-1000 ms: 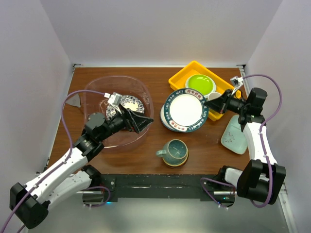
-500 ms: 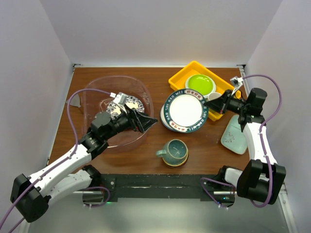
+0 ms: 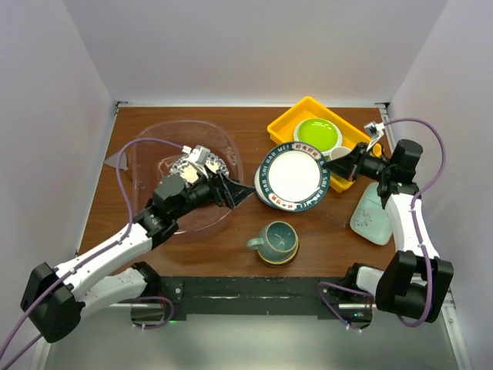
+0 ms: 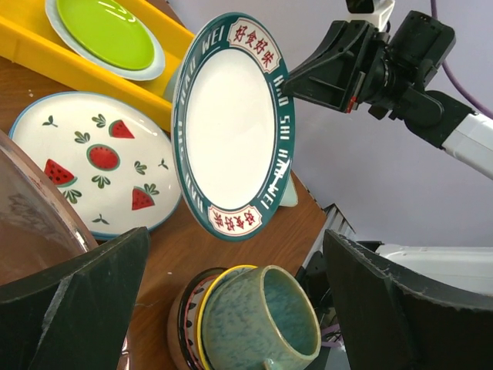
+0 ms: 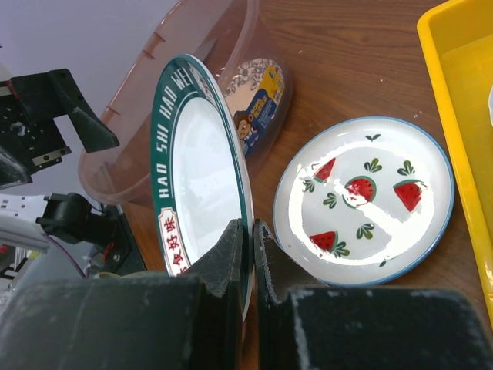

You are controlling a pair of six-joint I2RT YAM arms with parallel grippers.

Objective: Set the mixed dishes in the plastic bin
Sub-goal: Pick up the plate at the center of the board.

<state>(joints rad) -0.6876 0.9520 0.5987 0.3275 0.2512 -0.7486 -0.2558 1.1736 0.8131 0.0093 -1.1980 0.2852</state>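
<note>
My right gripper (image 3: pixel 337 171) (image 5: pixel 250 227) is shut on the rim of the dark lettered plate (image 3: pixel 293 176) (image 5: pixel 196 181), holding it tilted on edge above the watermelon plate (image 5: pixel 370 196) (image 4: pixel 92 166). My left gripper (image 3: pixel 243 193) (image 4: pixel 235 235) stands wide open by the plastic bin's (image 3: pixel 150 142) right rim, facing the lettered plate (image 4: pixel 231 131) with nothing between its fingers. A patterned plate (image 5: pixel 258 92) lies inside the bin. The teal mug (image 3: pixel 276 240) (image 4: pixel 262 320) sits on stacked small dishes near the front. A pale mint dish (image 3: pixel 373 220) lies under the right arm.
A yellow tray (image 3: pixel 285 123) at the back right holds a lime-green plate (image 3: pixel 317 133) and a small white cup (image 3: pixel 339 153). White walls close in both sides. Bare wood shows between the bin and the mug.
My left arm has moved slightly right by the bin's right rim, nearer the lettered plate, jaws still open. The right arm and its plate have not moved.
</note>
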